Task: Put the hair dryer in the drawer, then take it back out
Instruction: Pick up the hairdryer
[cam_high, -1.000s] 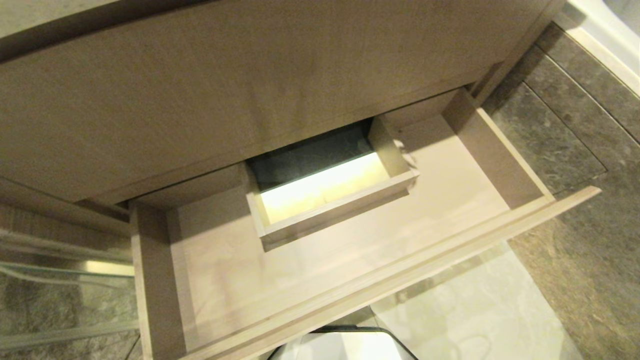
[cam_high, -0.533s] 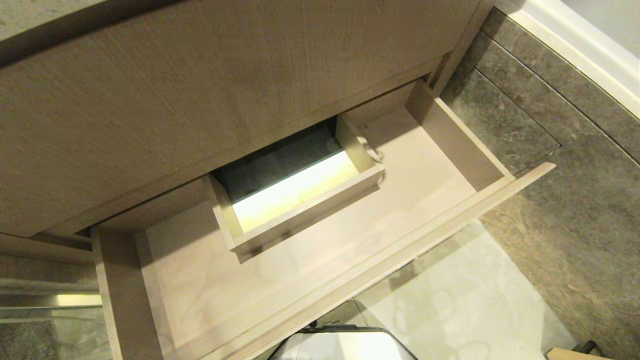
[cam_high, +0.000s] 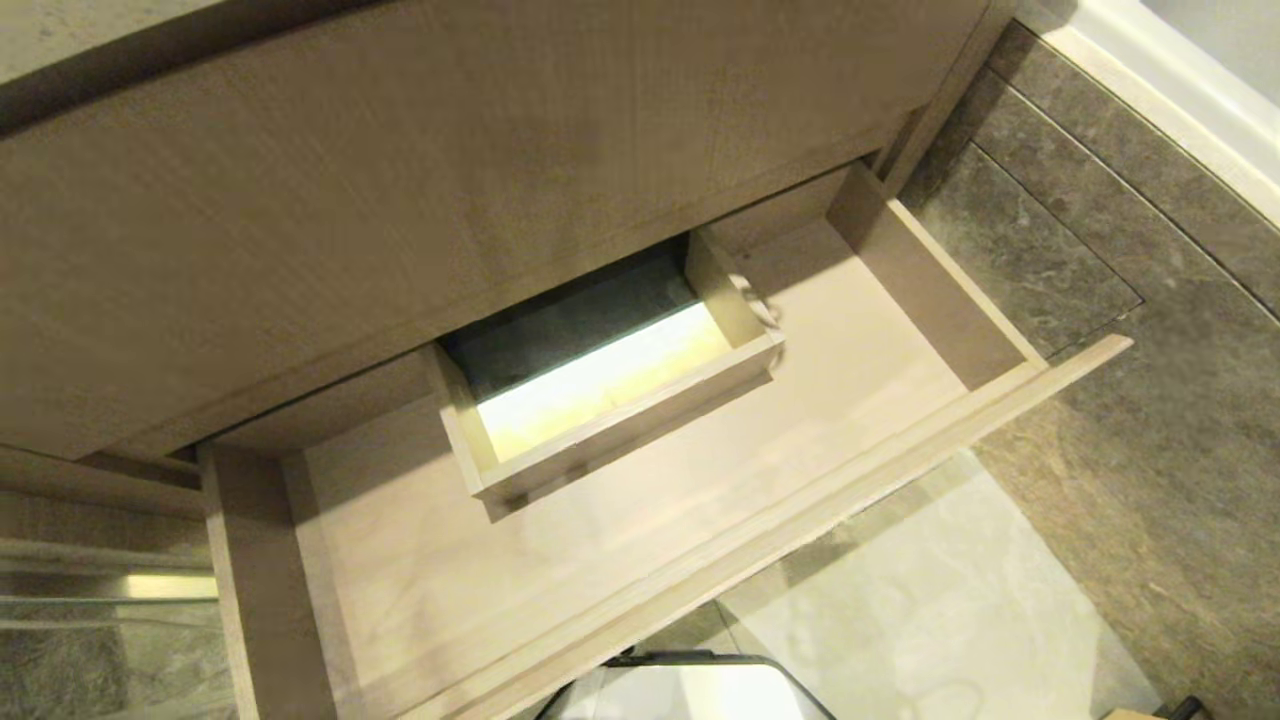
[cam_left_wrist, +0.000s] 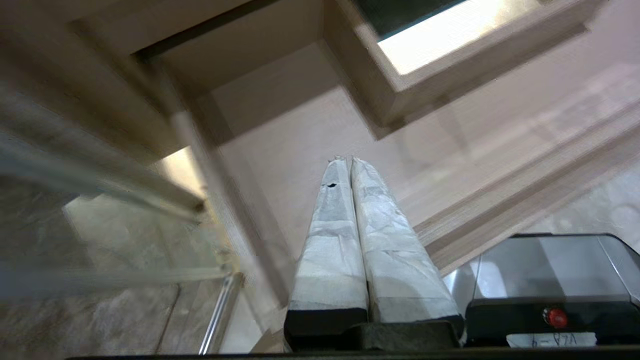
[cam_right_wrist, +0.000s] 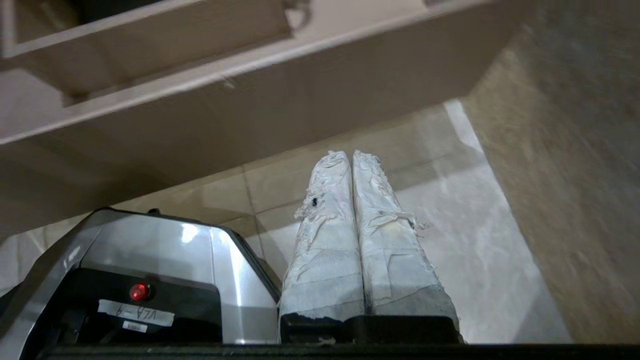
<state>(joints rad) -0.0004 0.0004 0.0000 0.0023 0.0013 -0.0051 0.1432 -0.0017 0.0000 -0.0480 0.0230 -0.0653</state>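
The drawer (cam_high: 770, 535) stands pulled out below me, light wood-grain, with a boxed cutout (cam_high: 630, 430) at mid-back and nothing lying on its floor. The hair dryer is out of view in every frame. Neither arm shows in the head view. My left gripper (cam_left_wrist: 347, 160) is shut and empty, its taped fingers pressed together, hanging over the drawer's (cam_left_wrist: 300, 130) left part near the front. My right gripper (cam_right_wrist: 351, 154) is also shut and empty, over the pale floor in front of the drawer's front panel (cam_right_wrist: 250, 115).
A taller wood-grain panel (cam_high: 450, 180) rises above the drawer. Dark grey tiles (cam_high: 1150, 450) and a white baseboard (cam_high: 1180, 90) lie to the right, a pale tile (cam_high: 930, 600) in front. My base (cam_high: 690, 690) sits just under the drawer front. A metal rail (cam_high: 100, 590) is at the left.
The whole head picture has shifted left and then slightly back to the right, so the camera moved. The drawer stays open and empty.
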